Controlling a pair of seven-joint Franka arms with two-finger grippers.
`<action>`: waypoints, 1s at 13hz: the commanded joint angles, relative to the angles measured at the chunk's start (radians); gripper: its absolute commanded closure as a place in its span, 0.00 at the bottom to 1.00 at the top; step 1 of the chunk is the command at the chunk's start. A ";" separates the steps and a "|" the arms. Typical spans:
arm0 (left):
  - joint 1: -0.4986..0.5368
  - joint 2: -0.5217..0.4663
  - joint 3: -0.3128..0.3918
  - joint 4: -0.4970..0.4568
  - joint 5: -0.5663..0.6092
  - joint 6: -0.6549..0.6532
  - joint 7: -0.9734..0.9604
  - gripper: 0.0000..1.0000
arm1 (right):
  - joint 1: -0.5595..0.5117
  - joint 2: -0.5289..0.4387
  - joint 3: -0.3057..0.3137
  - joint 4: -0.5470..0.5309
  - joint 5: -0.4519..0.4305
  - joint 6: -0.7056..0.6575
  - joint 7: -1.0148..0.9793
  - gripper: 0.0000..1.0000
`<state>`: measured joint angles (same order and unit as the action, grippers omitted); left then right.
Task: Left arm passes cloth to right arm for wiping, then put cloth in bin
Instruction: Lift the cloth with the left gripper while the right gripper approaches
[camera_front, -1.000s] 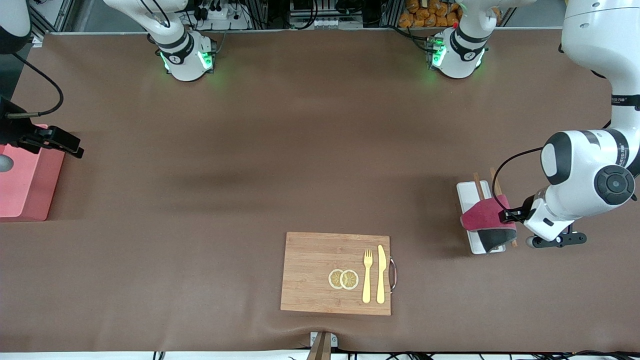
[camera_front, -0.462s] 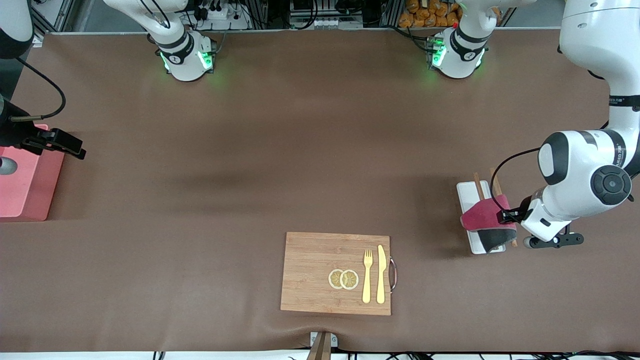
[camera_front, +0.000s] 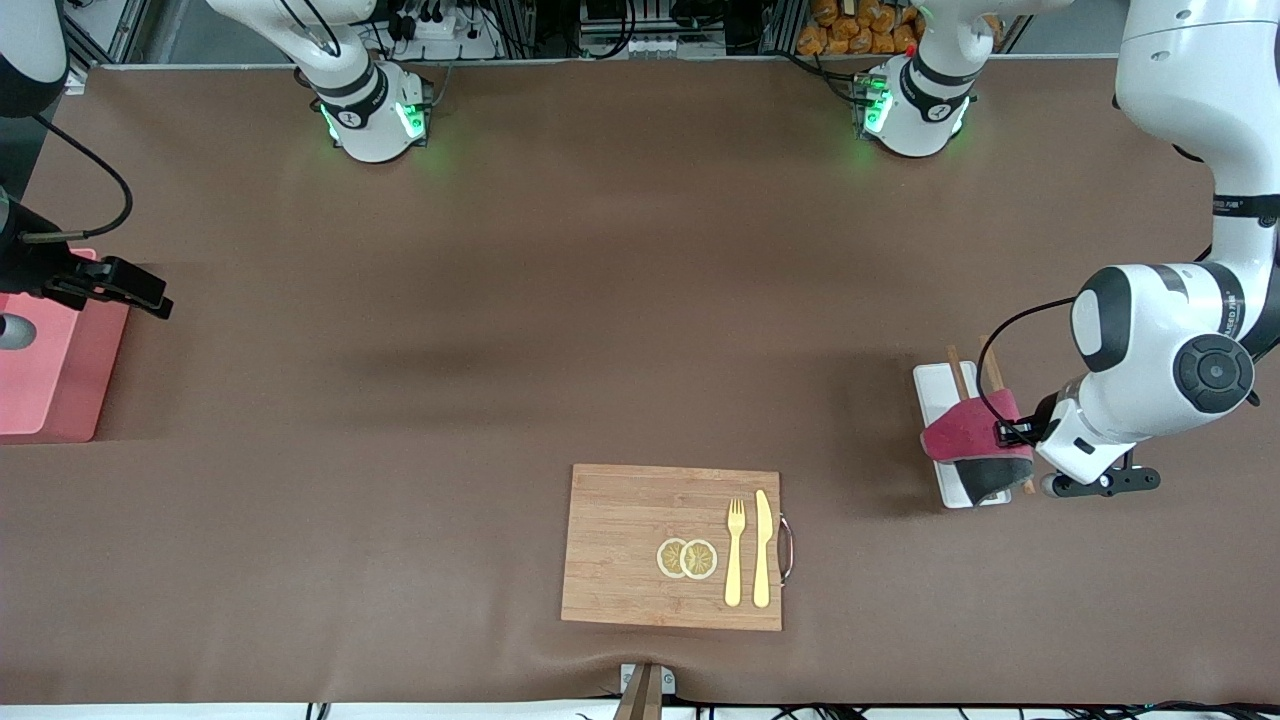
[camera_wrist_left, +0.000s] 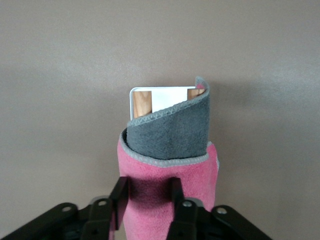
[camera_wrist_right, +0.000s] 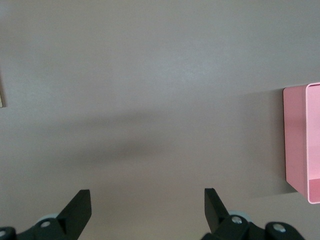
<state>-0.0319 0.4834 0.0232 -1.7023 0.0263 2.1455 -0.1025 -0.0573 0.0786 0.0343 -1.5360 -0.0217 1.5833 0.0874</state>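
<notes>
At the front view's right, the left gripper (camera_wrist_left: 150, 192) is closing on the cloth (camera_wrist_left: 167, 157) on the white tray (camera_front: 938, 392); it should lift straight up. The right gripper (camera_wrist_right: 147, 207), spread apart, waits near the bin (camera_front: 45, 365).

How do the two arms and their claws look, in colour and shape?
Both arms are white with rounded black joints; the bases glow green. The left claw and the right claw have black fingers. A black cable loops by the left wrist.

The cloth (camera_front: 965, 438) lies on the tray (camera_front: 936, 385), between the left pincer's (camera_wrist_left: 150, 192) fingers.
</notes>
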 joint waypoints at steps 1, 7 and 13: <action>-0.006 0.011 0.001 0.018 0.007 0.007 -0.011 0.84 | -0.007 0.006 0.006 0.014 -0.003 -0.009 0.017 0.00; -0.008 0.000 -0.002 0.018 0.007 0.007 0.003 1.00 | 0.000 0.006 0.006 0.014 -0.001 -0.029 0.023 0.00; -0.019 -0.089 -0.040 0.018 -0.006 -0.013 -0.012 1.00 | 0.027 0.006 0.007 0.014 0.121 -0.169 0.363 0.00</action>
<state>-0.0450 0.4502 0.0045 -1.6717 0.0254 2.1469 -0.1018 -0.0336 0.0800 0.0420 -1.5359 0.0463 1.4564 0.3342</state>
